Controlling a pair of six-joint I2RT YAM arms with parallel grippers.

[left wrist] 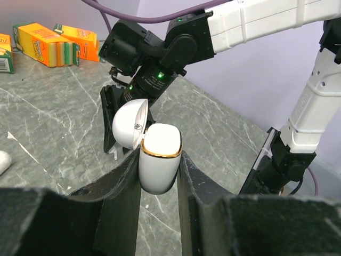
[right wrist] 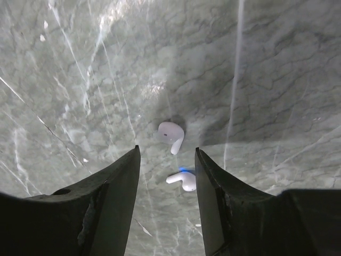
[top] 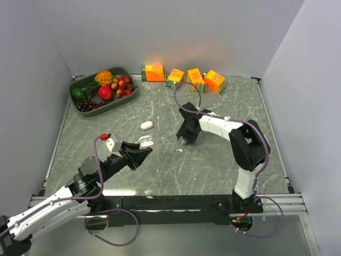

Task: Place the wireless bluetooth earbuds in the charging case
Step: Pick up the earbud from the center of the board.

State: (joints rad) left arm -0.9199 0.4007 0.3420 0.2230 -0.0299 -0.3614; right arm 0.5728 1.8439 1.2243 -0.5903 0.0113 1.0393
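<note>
- Black left gripper (left wrist: 159, 160) clamped on white charging case (left wrist: 158, 173), lid flipped open, near left.
- Fingers apart, right gripper (right wrist: 167, 152) hovering over both earbuds (right wrist: 171, 133) lying on grey table (right wrist: 80, 64), centre.
- Done: case opened and held ready. Left: picking up and seating both.

two white earbuds (right wrist: 171, 133) lie close together; white charging case (left wrist: 158, 162) upright, open.

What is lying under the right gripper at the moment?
A far earbud and a near earbud lie apart on the table, between the open right gripper's fingers. In the top view one shows whole beside the gripper.
</note>
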